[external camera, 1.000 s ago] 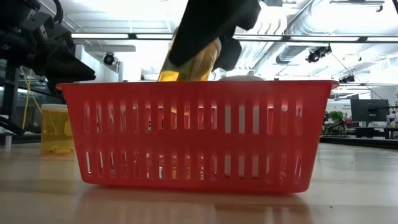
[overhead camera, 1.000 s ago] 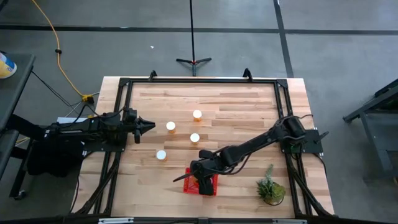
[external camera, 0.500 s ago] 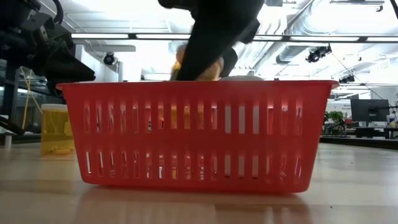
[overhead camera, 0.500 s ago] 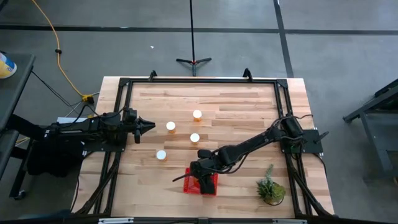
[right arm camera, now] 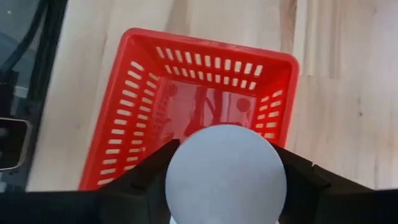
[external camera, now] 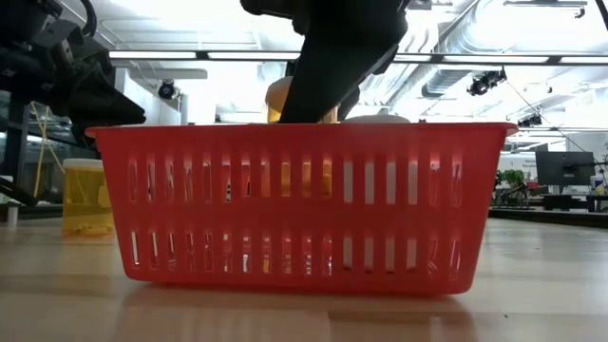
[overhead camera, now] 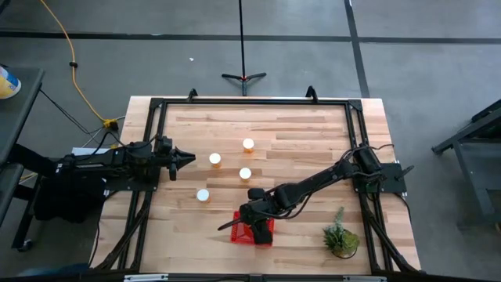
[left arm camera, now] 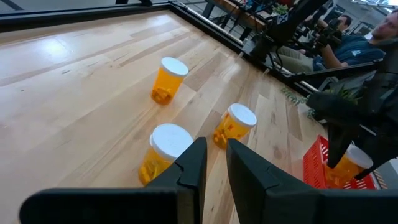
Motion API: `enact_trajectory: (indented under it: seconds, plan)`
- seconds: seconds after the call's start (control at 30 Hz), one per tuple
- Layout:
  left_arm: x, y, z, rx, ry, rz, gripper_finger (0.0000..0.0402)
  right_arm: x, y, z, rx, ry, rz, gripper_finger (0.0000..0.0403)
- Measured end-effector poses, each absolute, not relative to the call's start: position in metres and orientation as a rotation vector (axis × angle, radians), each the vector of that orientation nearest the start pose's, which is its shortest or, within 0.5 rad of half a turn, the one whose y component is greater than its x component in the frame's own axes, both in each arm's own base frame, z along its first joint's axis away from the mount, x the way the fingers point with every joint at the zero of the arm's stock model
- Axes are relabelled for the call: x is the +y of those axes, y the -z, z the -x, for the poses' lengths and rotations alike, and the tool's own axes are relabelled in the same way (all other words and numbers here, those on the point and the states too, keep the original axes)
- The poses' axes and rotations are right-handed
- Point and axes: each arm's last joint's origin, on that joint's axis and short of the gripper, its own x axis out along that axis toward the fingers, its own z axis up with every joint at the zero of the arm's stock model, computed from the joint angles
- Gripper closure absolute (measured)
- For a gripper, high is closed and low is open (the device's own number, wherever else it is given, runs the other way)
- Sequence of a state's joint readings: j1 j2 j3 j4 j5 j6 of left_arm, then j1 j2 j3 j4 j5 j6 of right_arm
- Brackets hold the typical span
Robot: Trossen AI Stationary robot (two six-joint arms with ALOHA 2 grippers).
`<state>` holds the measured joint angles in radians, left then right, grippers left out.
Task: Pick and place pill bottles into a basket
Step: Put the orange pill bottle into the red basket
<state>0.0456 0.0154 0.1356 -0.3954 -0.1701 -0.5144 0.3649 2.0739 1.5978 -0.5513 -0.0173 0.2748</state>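
The red mesh basket (overhead camera: 252, 233) stands near the table's front edge and fills the low view (external camera: 304, 204). My right gripper (overhead camera: 257, 222) is above it, shut on a white-capped amber pill bottle (right arm camera: 225, 171). That bottle's body shows behind the basket's rim (external camera: 282, 98). Several other pill bottles stand upright on the table's middle: (overhead camera: 248, 144), (overhead camera: 214, 159), (overhead camera: 245, 173), (overhead camera: 203, 195). Another white cap (external camera: 375, 119) shows just above the rim. My left gripper (overhead camera: 186, 158) waits at the table's left with its fingers close together and empty. My right gripper pinches the bottle between its two fingers (right arm camera: 149, 173), one on each side just below the cap's rim (right arm camera: 173, 163). It comes from above, pointing down into the basket. The cap faces the wrist camera and hides the place of contact. The body reaches below the basket's rim (external camera: 306, 176).
A small green potted plant (overhead camera: 341, 237) stands at the front right, well to the right of the basket. A black frame (overhead camera: 250, 102) runs round the table. People sit beyond the table (left arm camera: 348, 37). Bare wood lies at the table's far side.
My right gripper has gone down over the basket with the bottle. The bottle's amber body stood tilted above the rim a second ago. Now it sits lower and shows through the basket's slots. My left arm has kept still.
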Motion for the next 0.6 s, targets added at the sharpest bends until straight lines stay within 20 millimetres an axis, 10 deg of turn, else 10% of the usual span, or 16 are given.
enact_trajectory:
  seconds: [0.6]
  plan:
    - [0.0087, -0.1699, -0.0843, 0.219, -0.281, 0.492, 0.0305, 0.1581, -0.1879, -0.4187, 1.019, -0.251, 0.003, 0.0177]
